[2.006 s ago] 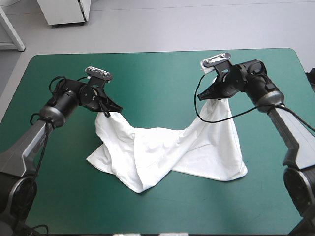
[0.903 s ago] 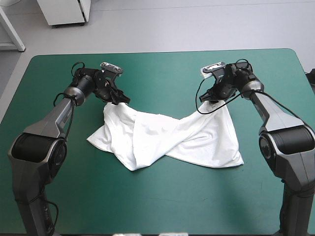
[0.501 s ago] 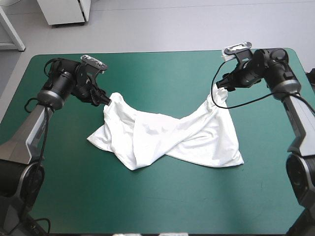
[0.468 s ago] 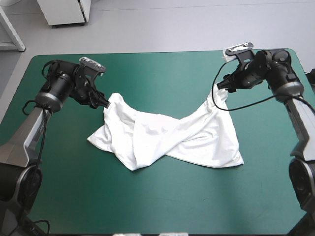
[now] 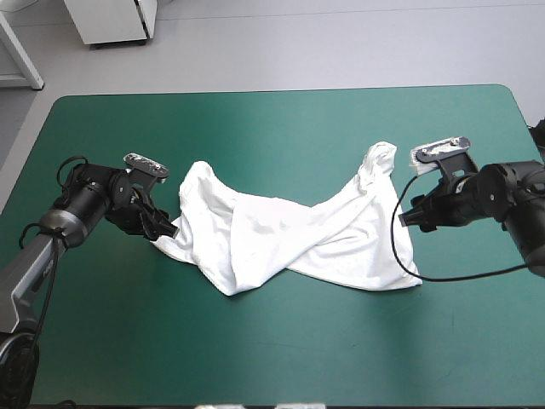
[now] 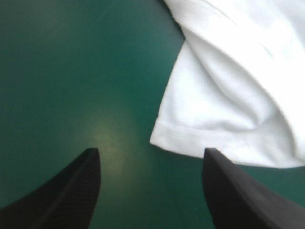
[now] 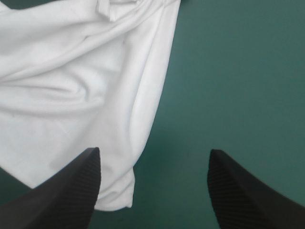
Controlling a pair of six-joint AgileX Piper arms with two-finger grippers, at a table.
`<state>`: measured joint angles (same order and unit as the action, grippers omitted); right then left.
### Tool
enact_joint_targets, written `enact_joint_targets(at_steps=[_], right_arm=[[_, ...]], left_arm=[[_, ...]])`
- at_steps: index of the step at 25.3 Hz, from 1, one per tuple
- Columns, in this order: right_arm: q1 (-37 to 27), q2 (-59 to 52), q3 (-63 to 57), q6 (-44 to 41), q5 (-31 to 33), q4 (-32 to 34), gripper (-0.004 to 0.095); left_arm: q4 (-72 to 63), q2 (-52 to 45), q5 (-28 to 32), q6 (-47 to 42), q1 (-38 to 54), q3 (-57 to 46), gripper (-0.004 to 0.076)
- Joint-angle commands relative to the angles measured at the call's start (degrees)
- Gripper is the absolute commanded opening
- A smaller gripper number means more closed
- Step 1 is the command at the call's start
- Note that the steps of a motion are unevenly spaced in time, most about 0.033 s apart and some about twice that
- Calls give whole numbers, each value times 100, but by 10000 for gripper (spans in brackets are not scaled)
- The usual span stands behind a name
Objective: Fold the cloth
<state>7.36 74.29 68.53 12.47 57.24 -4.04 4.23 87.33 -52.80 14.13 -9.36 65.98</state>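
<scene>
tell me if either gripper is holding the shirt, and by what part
Nothing is held. Both the left gripper and the right gripper have fingers apart; the T-shirt lies on the teal-green cover just ahead of them.

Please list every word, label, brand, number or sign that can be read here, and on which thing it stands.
None. The T-shirt is plain white with no print showing, the teal-green cover bears no marking, and neither the left gripper nor the right gripper shows any readable label.
</scene>
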Motion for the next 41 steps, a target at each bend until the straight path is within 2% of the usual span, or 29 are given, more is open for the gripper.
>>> enact_joint_targets(at_steps=[1, 10, 15, 17, 19, 23, 31, 34, 41], right_arm=[[-13, -413, -133, -43, -201, 12, 613], [-13, -459, -205, -43, -154, 25, 609], [-13, -459, -211, -43, -154, 3, 604], [-13, -447, -219, -83, -141, 3, 604], [-13, -434, -236, -98, -125, 23, 604], [-13, -302, -444, -152, -109, 70, 604], [0, 478, -610, -128, 51, -104, 604], [52, 627, -610, -40, 295, -192, 604], [325, 806, -616, -33, 412, -339, 604]], left_arm=[[-143, 22, 323, 43, 1, 111, 459], [-178, 881, 345, 31, 1, 111, 459], [-628, 1237, 178, 176, 1, 111, 456], [-977, 1318, 16, 472, 1, 111, 391], [-1080, 1357, -16, 508, 1, 111, 291], [-1108, 1393, -59, 508, 1, 111, -12], [-1120, 1383, -321, 483, 1, 257, -9], [-1157, 1383, -345, 483, 1, 336, -9], [-1179, 1383, -398, 483, 1, 426, -9]])
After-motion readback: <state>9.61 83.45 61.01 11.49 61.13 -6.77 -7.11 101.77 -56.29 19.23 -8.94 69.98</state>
